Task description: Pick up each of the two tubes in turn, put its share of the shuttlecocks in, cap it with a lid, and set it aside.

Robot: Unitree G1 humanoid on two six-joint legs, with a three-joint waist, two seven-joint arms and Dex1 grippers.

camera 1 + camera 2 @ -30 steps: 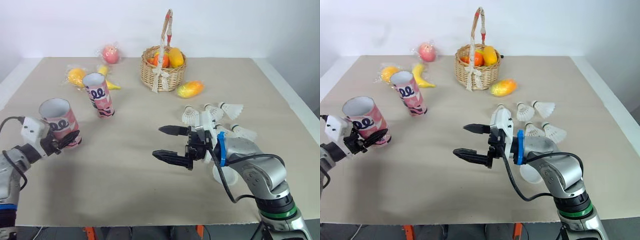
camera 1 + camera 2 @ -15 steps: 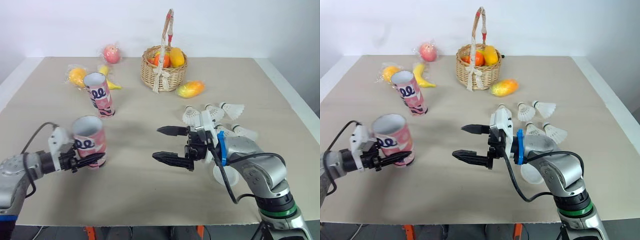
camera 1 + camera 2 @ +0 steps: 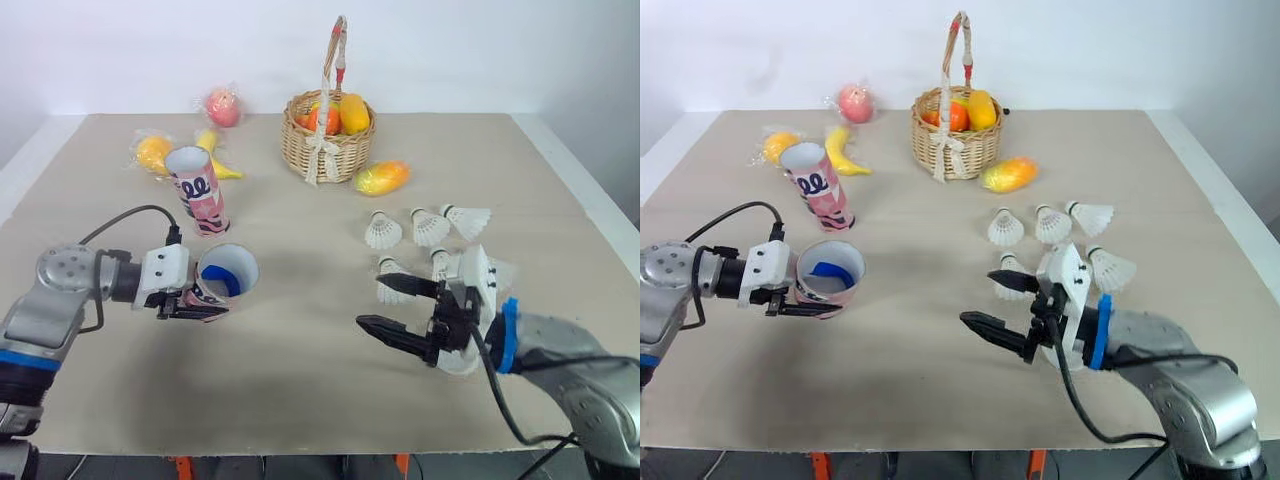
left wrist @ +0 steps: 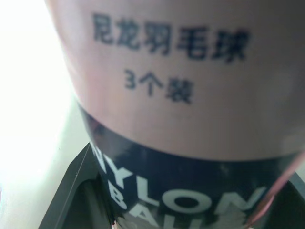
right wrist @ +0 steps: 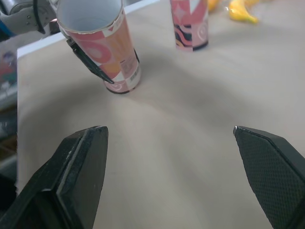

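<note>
Your left pincer (image 3: 190,305) is clenched on the tilted tube (image 3: 215,282), well front-left of the basket (image 3: 320,140); the right pincer (image 3: 375,303) is released and empty, with the shuttlecocks (image 3: 382,232) between it and the basket, so you risk the tube slipping or twisting, or a careless reach scattering them across the counter (image 3: 300,390).

Bright, even light, probably from overhead. Soft diffuse shadows on desk (image 3: 300,400) beneath held tube (image 3: 222,280) and right gripper (image 3: 372,303). Strong white glare beside held tube in left wrist view.
</note>
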